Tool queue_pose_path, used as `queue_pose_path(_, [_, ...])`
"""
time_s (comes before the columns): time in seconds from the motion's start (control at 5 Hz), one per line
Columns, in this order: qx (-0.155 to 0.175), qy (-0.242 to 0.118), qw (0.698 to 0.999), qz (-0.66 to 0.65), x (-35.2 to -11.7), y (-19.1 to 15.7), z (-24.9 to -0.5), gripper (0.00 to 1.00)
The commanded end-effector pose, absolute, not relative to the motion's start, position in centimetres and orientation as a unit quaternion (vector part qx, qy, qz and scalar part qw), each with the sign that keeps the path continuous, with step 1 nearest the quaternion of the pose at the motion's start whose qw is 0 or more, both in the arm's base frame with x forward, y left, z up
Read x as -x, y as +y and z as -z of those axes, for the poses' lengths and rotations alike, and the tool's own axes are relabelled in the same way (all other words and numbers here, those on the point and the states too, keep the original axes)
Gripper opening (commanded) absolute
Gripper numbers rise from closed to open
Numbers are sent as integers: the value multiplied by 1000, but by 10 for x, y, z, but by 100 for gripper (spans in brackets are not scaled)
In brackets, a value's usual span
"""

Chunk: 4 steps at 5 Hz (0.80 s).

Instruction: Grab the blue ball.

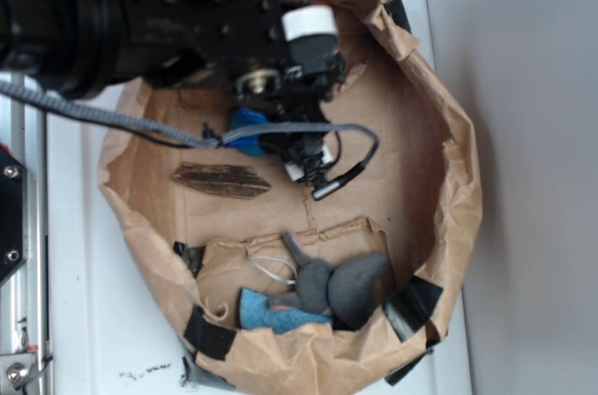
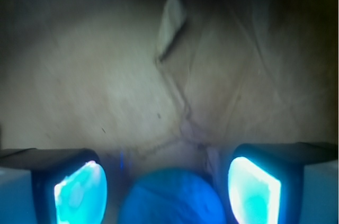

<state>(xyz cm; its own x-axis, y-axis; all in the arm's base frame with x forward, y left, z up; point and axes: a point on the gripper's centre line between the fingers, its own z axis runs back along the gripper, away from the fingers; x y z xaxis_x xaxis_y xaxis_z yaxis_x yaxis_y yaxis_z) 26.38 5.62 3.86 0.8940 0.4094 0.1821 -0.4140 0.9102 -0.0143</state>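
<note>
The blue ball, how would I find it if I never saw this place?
Look in the big brown paper bag lying open on the white table. The blue ball sits on its floor under the black robot arm, between the open pincer's fingers. It is round and smooth-looking, unlike the flat blue cloth beside the grey toys.

So the whole workspace is boxed in by a crumpled brown paper bag (image 1: pixel 439 115) with its walls rolled up all around, meaning the only way in is from above. The arm's black body already fills the upper-left part of that opening. Down on the bag floor, the right half is bare paper and wide open. A dark bark-like strip (image 1: pixel 221 179) lies left of center. The near end is crowded: grey stuffed toys (image 1: pixel 341 285) and a light-blue cloth piece (image 1: pixel 271 313) bunch against the wall. In the wrist view, the blue ball (image 2: pixel 172 197) sits between the fingers (image 2: pixel 254 192) with gaps either side, and only creased paper lies beyond it.
</note>
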Motion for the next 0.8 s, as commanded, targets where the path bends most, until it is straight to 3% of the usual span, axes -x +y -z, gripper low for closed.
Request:
queue_pose_path(0.0, [7,-104,977,-186,-265,46,-51,100])
queue_pose_path(0.2, [-8,-105,978,-180,-272,39,-43,100])
queue_pose_path(0.4, [-13,-109,975,-195,-278,39,-37,0])
queue_pose_path(0.6, [-11,-122,972,-202,-284,42,-34,0])
